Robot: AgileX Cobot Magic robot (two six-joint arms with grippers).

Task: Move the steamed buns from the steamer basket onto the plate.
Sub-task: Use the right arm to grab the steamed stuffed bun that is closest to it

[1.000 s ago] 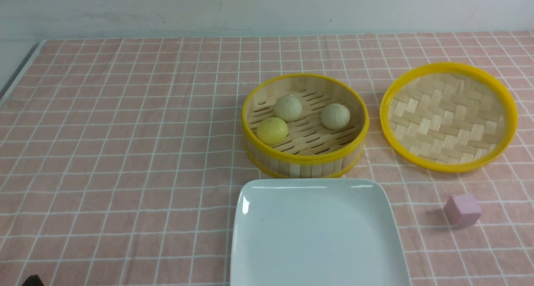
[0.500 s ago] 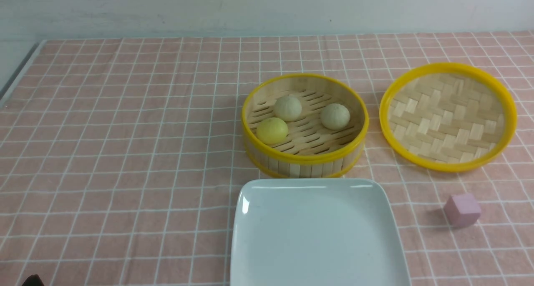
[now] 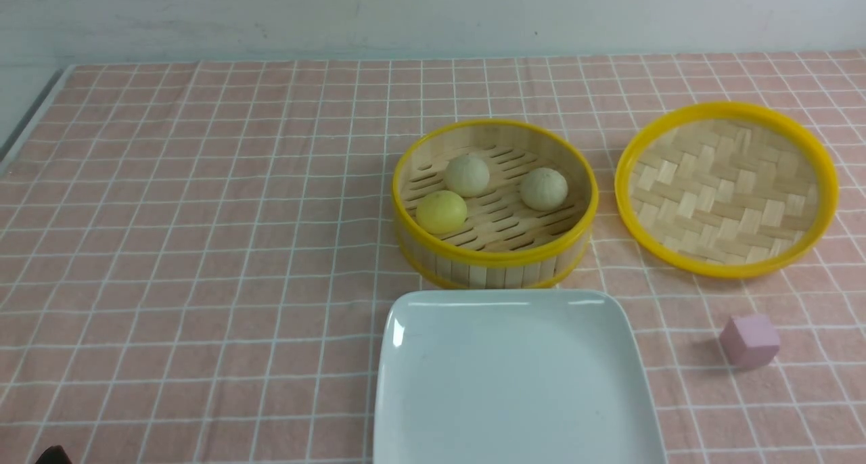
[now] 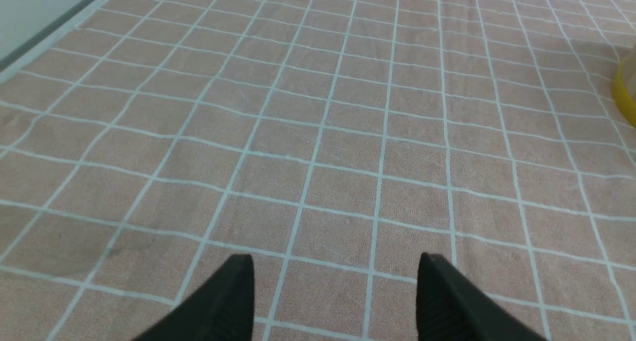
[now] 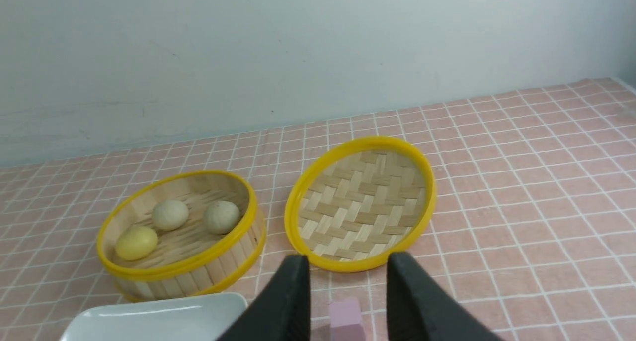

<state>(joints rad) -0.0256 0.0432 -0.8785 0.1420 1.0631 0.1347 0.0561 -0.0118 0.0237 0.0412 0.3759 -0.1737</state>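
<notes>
The steamer basket (image 3: 494, 264) stands mid-table and holds three buns: a yellow bun (image 3: 441, 211) and two beige buns (image 3: 466, 174) (image 3: 544, 188). The white plate (image 3: 406, 383) lies empty just in front of it. The basket (image 5: 198, 276), the yellow bun (image 5: 136, 242) and a plate corner (image 5: 149, 321) also show in the right wrist view. My right gripper (image 5: 348, 261) is open and empty, above the cloth near the pink cube. My left gripper (image 4: 335, 261) is open and empty over bare cloth at the left, far from the basket.
The shallow woven lid (image 3: 727, 188) lies right of the basket. A pink cube (image 3: 749, 341) sits right of the plate; it also shows between my right fingers (image 5: 346, 318). A pink checked cloth (image 3: 203, 247) covers the table; a wall stands behind.
</notes>
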